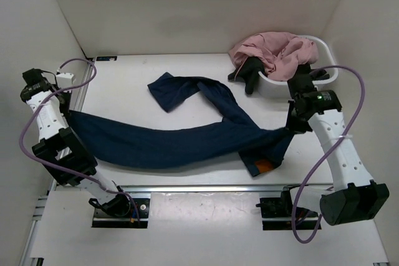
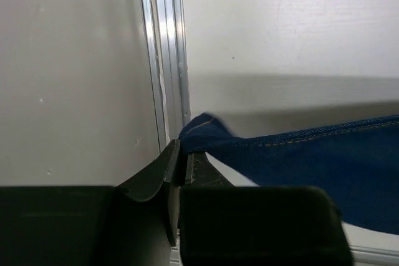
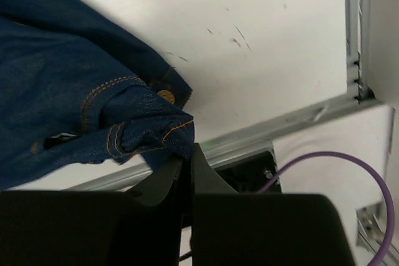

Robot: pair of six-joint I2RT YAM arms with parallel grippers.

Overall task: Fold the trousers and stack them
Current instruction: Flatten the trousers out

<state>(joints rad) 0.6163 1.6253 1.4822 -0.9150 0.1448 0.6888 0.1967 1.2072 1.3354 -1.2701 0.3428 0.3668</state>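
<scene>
The dark navy jeans (image 1: 187, 141) hang stretched between my two grippers across the front of the table. One leg trails back and left to a bunched hem (image 1: 168, 90). My left gripper (image 1: 70, 114) is shut on the leg end at the far left; its jaws pinch the denim edge (image 2: 206, 130). My right gripper (image 1: 290, 128) is shut on the waistband, and the orange-stitched waistband with its button (image 3: 165, 96) bunches at the fingertips. The tan patch (image 1: 264, 166) shows on the part hanging below.
A white basket (image 1: 324, 60) at the back right holds a pink garment (image 1: 274, 51) and a black garment (image 1: 249, 70) that spills over its rim. Aluminium rails (image 1: 206, 188) run along the near edge and the left side (image 2: 165, 60). White walls enclose the table.
</scene>
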